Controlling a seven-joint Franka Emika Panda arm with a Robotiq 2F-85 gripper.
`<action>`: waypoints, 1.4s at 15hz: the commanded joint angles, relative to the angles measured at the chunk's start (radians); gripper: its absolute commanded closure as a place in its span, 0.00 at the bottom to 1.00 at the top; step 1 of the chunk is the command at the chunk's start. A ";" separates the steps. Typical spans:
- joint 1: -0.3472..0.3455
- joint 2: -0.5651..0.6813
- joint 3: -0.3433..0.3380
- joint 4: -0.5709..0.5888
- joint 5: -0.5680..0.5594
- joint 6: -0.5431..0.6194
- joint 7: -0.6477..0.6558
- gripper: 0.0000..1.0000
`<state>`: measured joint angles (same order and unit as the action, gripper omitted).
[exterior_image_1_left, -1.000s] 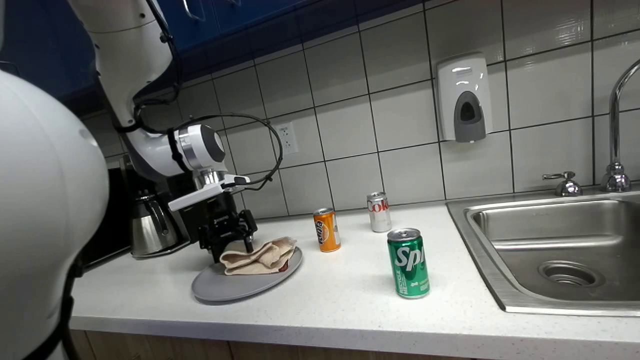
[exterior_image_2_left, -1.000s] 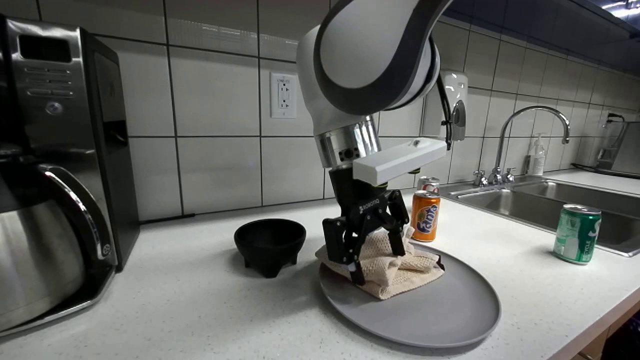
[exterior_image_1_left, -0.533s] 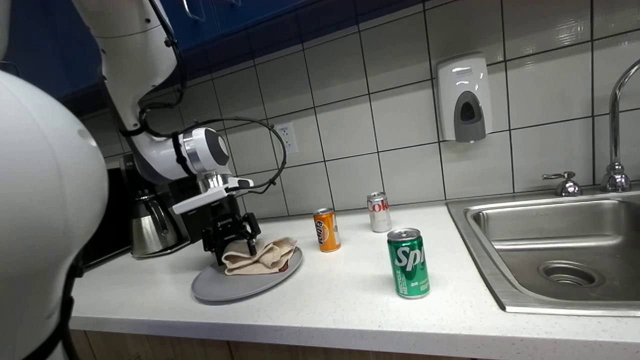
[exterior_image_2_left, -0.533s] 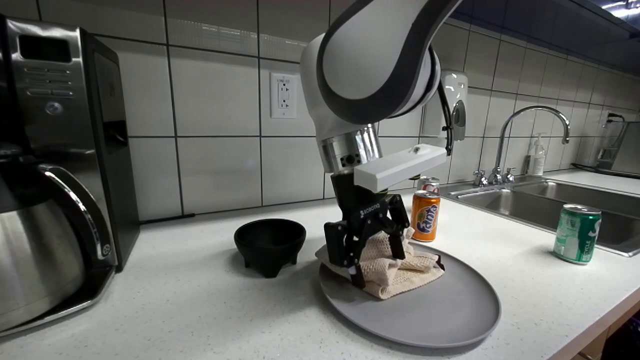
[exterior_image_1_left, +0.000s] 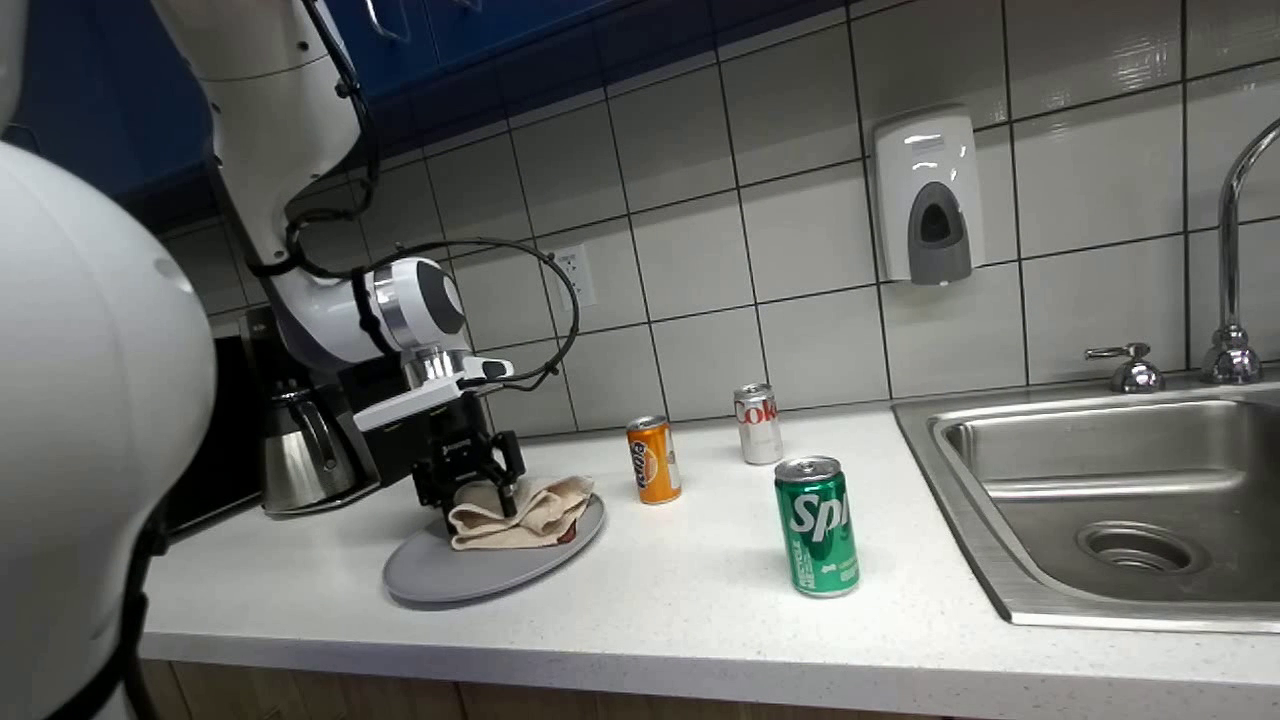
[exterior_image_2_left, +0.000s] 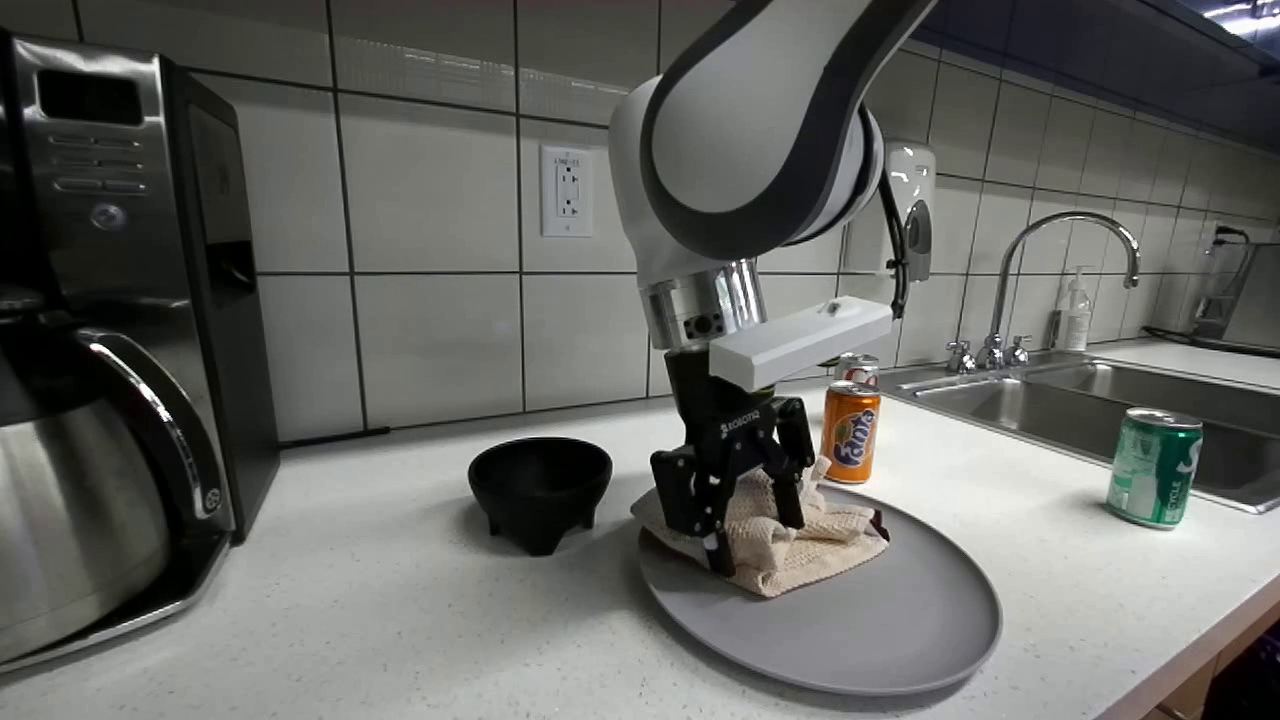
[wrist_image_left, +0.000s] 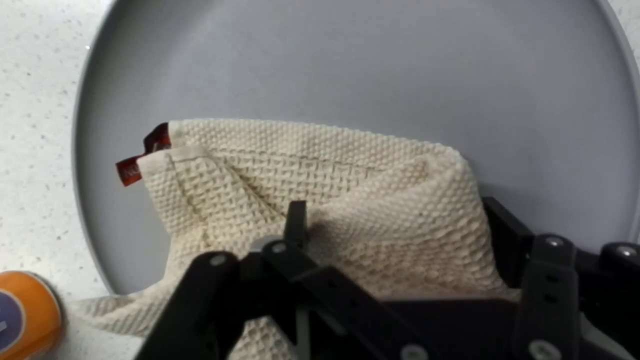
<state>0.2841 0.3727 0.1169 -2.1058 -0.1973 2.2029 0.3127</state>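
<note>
The pincer (exterior_image_2_left: 754, 537) is released, its jaws standing apart on either side of a bunched fold of the beige cloth (wrist_image_left: 325, 185). The cloth lies crumpled on the grey plate (exterior_image_2_left: 890, 620), one corner reaching toward the orange can (exterior_image_2_left: 851, 435). On the counter (exterior_image_1_left: 680, 600), a black bowl (exterior_image_2_left: 540, 490) stands near the plate, and the green can (exterior_image_1_left: 818, 530) stands well apart.

Wrist view: cloth (wrist_image_left: 320, 187) partly behind gripper (wrist_image_left: 400, 230); orange can (wrist_image_left: 40, 311) cropped.
</note>
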 joint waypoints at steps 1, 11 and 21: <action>-0.012 0.000 0.004 -0.001 0.021 0.018 -0.017 0.47; -0.015 -0.010 0.004 -0.010 0.025 0.030 -0.017 1.00; 0.000 -0.125 0.035 -0.051 0.072 0.022 -0.001 0.98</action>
<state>0.2841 0.3281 0.1284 -2.1067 -0.1614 2.2214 0.3126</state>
